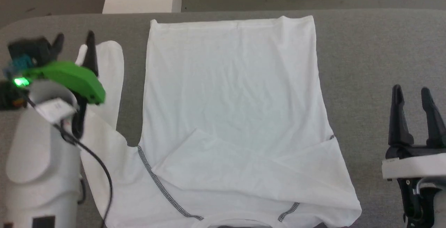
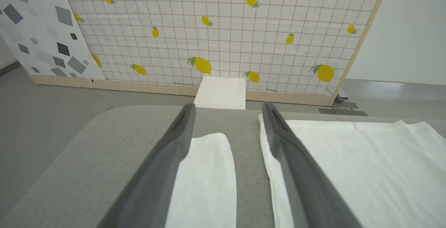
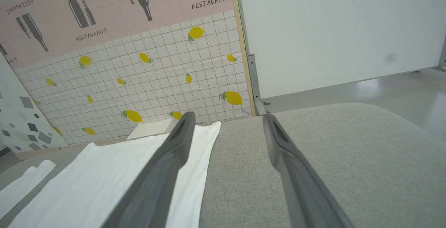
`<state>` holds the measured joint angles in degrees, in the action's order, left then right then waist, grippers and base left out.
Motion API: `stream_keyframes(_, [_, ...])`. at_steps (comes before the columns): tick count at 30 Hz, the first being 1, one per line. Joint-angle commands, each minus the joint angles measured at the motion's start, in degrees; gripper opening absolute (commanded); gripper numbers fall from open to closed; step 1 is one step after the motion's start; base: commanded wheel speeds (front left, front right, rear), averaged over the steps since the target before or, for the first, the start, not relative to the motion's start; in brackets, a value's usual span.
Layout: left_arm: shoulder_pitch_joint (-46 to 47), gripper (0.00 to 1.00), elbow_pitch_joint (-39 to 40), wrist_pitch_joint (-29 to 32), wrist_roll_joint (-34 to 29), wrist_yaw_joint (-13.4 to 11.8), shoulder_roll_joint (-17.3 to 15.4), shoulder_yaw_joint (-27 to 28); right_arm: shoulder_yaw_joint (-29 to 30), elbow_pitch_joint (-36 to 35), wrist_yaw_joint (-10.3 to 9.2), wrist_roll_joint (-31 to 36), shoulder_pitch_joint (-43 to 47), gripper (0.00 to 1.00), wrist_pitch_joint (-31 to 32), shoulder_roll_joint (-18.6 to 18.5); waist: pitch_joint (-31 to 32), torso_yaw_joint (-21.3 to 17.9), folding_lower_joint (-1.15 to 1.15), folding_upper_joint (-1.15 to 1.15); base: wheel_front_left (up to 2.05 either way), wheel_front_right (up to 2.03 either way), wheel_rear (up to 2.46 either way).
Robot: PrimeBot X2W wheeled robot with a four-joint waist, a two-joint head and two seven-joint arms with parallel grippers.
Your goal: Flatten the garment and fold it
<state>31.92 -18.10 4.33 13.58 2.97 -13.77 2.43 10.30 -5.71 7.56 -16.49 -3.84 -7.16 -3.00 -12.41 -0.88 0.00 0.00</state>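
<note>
Cloth of the thin white long-sleeved garment [image 1: 230, 109] is seen spread flat on the grey padded table [image 1: 366, 64] in the head view, the left gripper [image 2: 228, 106] is shown open above its sleeve [image 2: 205, 172] in the left wrist view, and the right gripper [image 3: 226, 116] is shown open and empty beside its side edge in the right wrist view.

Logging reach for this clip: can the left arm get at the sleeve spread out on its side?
Probably yes. The left gripper is open and poised over the end of the sleeve, which lies flat on the grey table with nothing between them.
</note>
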Motion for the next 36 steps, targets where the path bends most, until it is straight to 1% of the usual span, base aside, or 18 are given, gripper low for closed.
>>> stream_keyframes(1, [4.5,1.00,-1.5,4.3,0.7,0.5,-1.7,-0.1,-0.6,-1.0,-0.08,-0.4,-1.9,1.00,0.3,-0.3,-7.1,-0.6,0.00,0.00,0.00,0.00,0.00])
stream_keyframes(3, [10.1,1.00,-2.8,11.1,1.3,0.6,-3.9,0.2,-0.9,-2.3,-0.08,-0.8,-3.4,1.00,0.6,-0.9,-10.9,-1.0,0.00,0.00,0.00,0.00,0.00])
stream_keyframes(7, [18.4,1.00,-4.8,23.1,2.3,-1.3,-7.6,1.8,-1.3,-4.5,-0.08,-1.8,-6.4,1.00,0.5,-1.8,-17.8,-2.3,0.00,0.00,0.00,0.00,0.00])
stream_keyframes(9, [20.6,1.00,-5.7,28.5,3.0,-2.1,-8.8,2.4,-1.3,-5.0,-0.08,-2.5,-7.5,1.00,0.2,-2.0,-20.4,-2.9,0.00,0.00,0.00,0.00,0.00])
stream_keyframes(12, [22.2,1.00,-5.8,34.9,3.4,-3.1,-10.4,2.7,-1.2,-5.7,-0.08,-3.0,-8.5,1.00,-0.4,-2.4,-23.4,-3.5,0.00,0.00,0.00,0.00,0.00])
stream_keyframes(15, [22.6,1.00,-5.2,41.4,3.9,-4.8,-11.6,3.3,-0.9,-7.2,-0.08,-3.2,-8.5,1.00,-0.9,-2.4,-26.1,-3.9,0.00,0.00,0.00,0.00,0.00])
stream_keyframes(19, [22.2,1.00,-3.2,47.2,2.7,-6.9,-13.7,3.3,-0.4,-9.0,-0.08,-3.3,-8.3,1.00,-1.3,-2.4,-28.3,-3.9,0.00,0.00,0.00,0.00,0.00])
stream_keyframes(23, [20.9,1.00,-1.2,50.7,1.5,-9.0,-15.2,3.5,-0.7,-10.3,-0.08,-3.4,-8.4,1.00,-1.1,-2.4,-29.4,-3.8,0.00,0.00,0.00,0.00,0.00])
stream_keyframes(26, [19.6,1.00,-0.2,53.5,3.1,-10.3,-14.4,4.7,-0.7,-10.6,-0.08,-3.4,-8.7,1.00,-1.0,-2.6,-29.7,-3.6,0.00,0.00,0.00,0.00,0.00])
stream_keyframes(27, [19.0,0.37,0.2,54.3,3.7,-10.7,-14.0,5.1,-0.6,-10.6,-0.08,-3.4,-8.8,1.00,-1.0,-2.6,-29.8,-3.6,0.00,0.00,0.00,0.00,0.00])
stream_keyframes(28, [18.4,0.00,0.8,54.3,4.9,-11.3,-13.2,6.1,-0.5,-10.5,-0.08,-3.4,-8.9,1.00,-1.0,-2.7,-29.7,-3.5,0.00,0.00,0.00,0.00,0.00])
stream_keyframes(30, [17.4,0.00,2.1,52.2,6.4,-12.5,-11.7,8.1,-0.4,-10.2,-0.08,-3.3,-8.8,1.00,-1.1,-2.7,-29.1,-3.2,0.00,0.00,0.00,0.00,0.00])
stream_keyframes(32, [16.4,0.00,3.1,48.2,8.0,-14.3,-10.0,10.9,-0.6,-9.8,-0.08,-3.1,-8.8,1.00,-1.2,-2.8,-28.1,-3.0,0.00,0.00,0.00,0.00,0.00])
stream_keyframes(34, [15.7,0.00,3.9,42.7,9.3,-16.2,-8.9,14.7,-0.8,-9.4,-0.08,-3.1,-8.8,1.00,-1.5,-2.8,-26.7,-2.9,0.00,0.00,0.00,0.00,0.00])
stream_keyframes(36, [14.9,0.00,4.4,36.6,10.1,-17.5,-8.6,18.6,-1.1,-8.8,-0.08,-3.0,-8.8,1.00,-1.5,-2.8,-24.9,-2.8,0.00,0.00,0.00,0.00,0.00])
